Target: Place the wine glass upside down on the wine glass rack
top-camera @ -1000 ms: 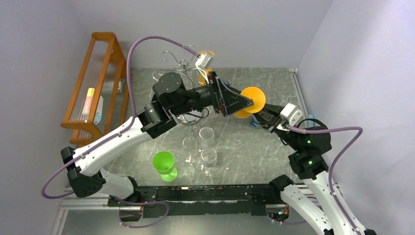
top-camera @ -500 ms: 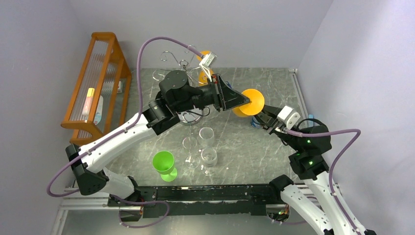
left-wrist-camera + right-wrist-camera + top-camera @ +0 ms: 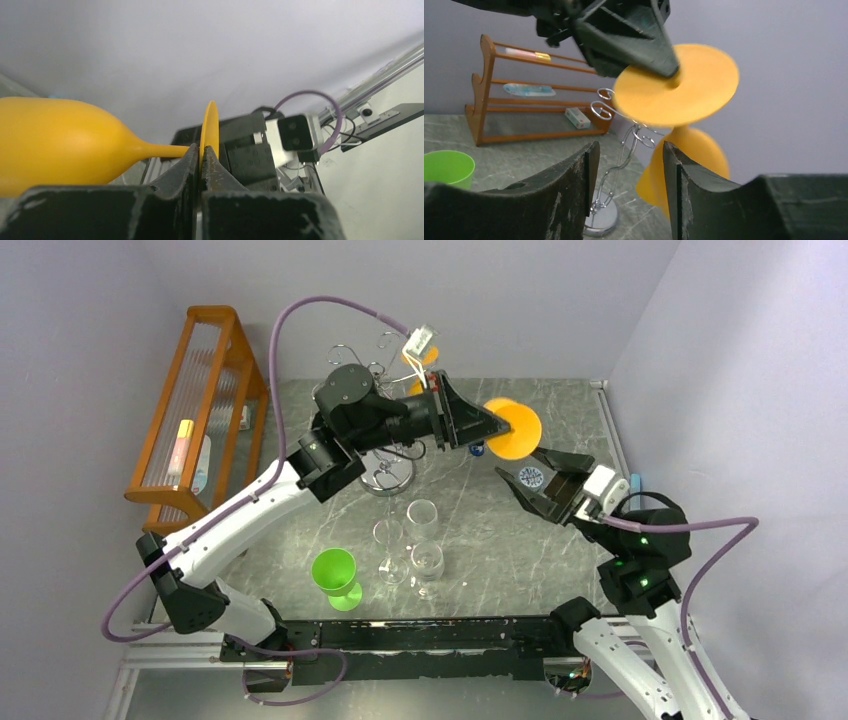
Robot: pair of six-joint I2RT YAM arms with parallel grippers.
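Observation:
An orange wine glass [image 3: 518,432] hangs in the air over the back of the table. My left gripper [image 3: 497,426] is shut on the rim of its round foot [image 3: 679,85]. In the left wrist view the foot [image 3: 210,122] stands edge-on between the closed jaws, with the bowl [image 3: 55,145] out to the left. The bowl [image 3: 691,155] hangs lower than the foot. My right gripper [image 3: 540,480] is open just in front of the glass, holding nothing. The chrome wine glass rack [image 3: 387,476] stands to the left, under my left arm. Its curled hooks [image 3: 604,107] sit beside the glass.
Three clear wine glasses [image 3: 422,515] and a green goblet [image 3: 335,575] stand near the front middle. Another orange glass [image 3: 418,358] shows by the rack's far hooks. The orange wooden shelf [image 3: 195,410] lines the left wall. A small blue object [image 3: 478,450] lies below the held glass.
My left gripper shut on the glass's foot and drew it slightly back. My right gripper opened, released the glass and backed off toward the front right.

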